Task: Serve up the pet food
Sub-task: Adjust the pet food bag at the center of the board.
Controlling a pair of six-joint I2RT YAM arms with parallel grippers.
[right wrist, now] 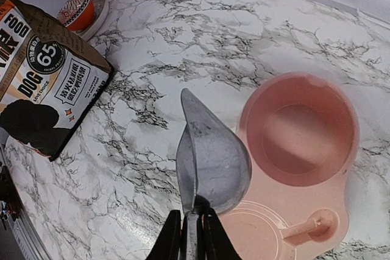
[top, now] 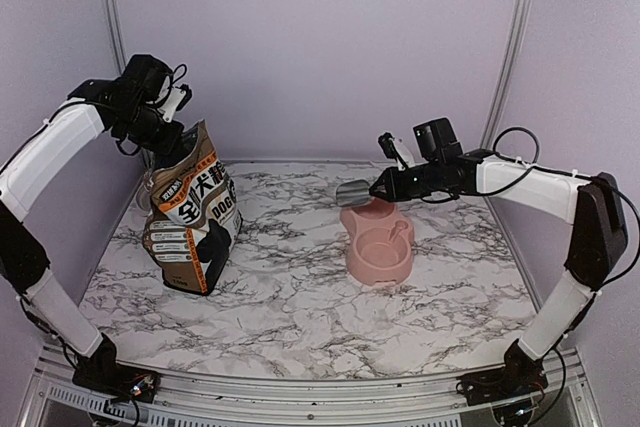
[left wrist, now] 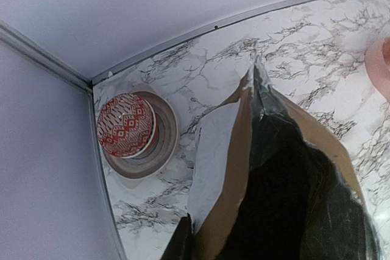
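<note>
The brown-and-black pet food bag (top: 190, 212) stands open at the left of the marble table. My left gripper (top: 170, 139) is at its top rim and looks shut on it. In the left wrist view one dark finger (left wrist: 181, 242) lies against the bag's rim (left wrist: 234, 150). The bag's inside is dark and no kibble shows. My right gripper (top: 378, 187) is shut on the handle of a metal scoop (top: 353, 192), held above the left edge of the pink double bowl (top: 378, 245). In the right wrist view the scoop (right wrist: 213, 156) is empty and the bowl (right wrist: 298, 129) is empty.
A reddish patterned bowl (left wrist: 125, 125) sits on a small grey dish in the back left corner behind the bag; it also shows in the right wrist view (right wrist: 78, 9). Purple walls with metal rails close the table at the back and sides.
</note>
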